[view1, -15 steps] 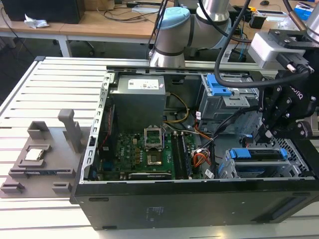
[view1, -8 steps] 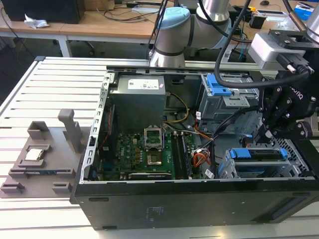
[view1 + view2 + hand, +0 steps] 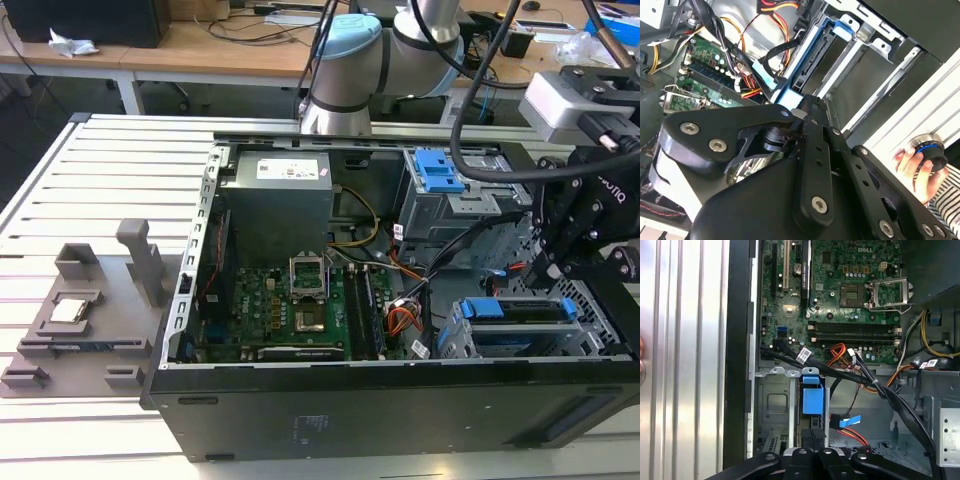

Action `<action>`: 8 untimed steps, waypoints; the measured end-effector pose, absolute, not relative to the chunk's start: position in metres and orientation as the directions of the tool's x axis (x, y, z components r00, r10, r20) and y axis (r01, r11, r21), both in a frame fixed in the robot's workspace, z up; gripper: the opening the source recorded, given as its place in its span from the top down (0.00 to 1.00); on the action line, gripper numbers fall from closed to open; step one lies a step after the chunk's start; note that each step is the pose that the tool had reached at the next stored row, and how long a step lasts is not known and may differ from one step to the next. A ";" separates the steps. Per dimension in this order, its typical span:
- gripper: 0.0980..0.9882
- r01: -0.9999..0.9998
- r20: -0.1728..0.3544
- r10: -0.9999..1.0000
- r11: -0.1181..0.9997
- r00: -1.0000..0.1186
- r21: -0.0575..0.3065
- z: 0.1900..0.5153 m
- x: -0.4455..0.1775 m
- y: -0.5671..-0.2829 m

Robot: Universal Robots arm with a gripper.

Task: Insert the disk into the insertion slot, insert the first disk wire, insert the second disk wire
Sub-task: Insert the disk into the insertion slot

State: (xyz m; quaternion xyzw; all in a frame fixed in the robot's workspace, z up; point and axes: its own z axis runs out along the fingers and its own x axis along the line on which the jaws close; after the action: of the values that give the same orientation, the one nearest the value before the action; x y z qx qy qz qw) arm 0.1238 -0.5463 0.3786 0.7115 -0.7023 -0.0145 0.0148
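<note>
Over at the exterior view's right end of the open computer case [image 3: 350, 410], the black gripper [image 3: 548, 272] hangs low over the drive bays. Its fingers are pressed together, their tips right at the end of the disk [image 3: 520, 312]. The disk sits inside the insertion slot [image 3: 455, 342], the silver perforated cage in the case's corner, and its bright blue carrier frames it at both ends. In the first wrist view the gripper [image 3: 813, 436] points straight at the disk [image 3: 812, 399], which is seen edge-on with its blue carrier standing between the cage's silver walls [image 3: 772, 405]. Just beside it a loose blue-tagged connector [image 3: 847, 421] with red wires lies in the neighbouring bay, apart from the disk. A black cable bundle [image 3: 840, 372] crosses above the slot, with the motherboard [image 3: 840, 285] beyond it. In the second wrist view the disk [image 3: 805, 60] runs along the slot's silver rails [image 3: 865, 55], and a person's hand [image 3: 912, 165] rests on a round knob with a blue ring [image 3: 930, 150] outside the case. Back in the exterior view, the taller grey cage with a blue tab [image 3: 440, 170] stands behind the gripper. A grey fixture [image 3: 70, 310] sits on the slatted surface [image 3: 90, 200], well apart.
</note>
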 end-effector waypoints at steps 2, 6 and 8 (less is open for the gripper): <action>0.99 -0.999 0.000 -1.000 -0.004 0.004 0.041 0.376 0.124 -0.546; 0.99 -0.999 0.000 -1.000 0.031 -0.031 0.041 0.370 0.125 -0.546; 0.99 -0.999 0.000 -0.999 0.034 -0.034 0.041 0.365 0.125 -0.546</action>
State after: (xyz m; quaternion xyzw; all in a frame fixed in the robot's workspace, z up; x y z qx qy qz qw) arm 0.1248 -0.5463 0.3649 0.6950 -0.7187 -0.0149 0.0145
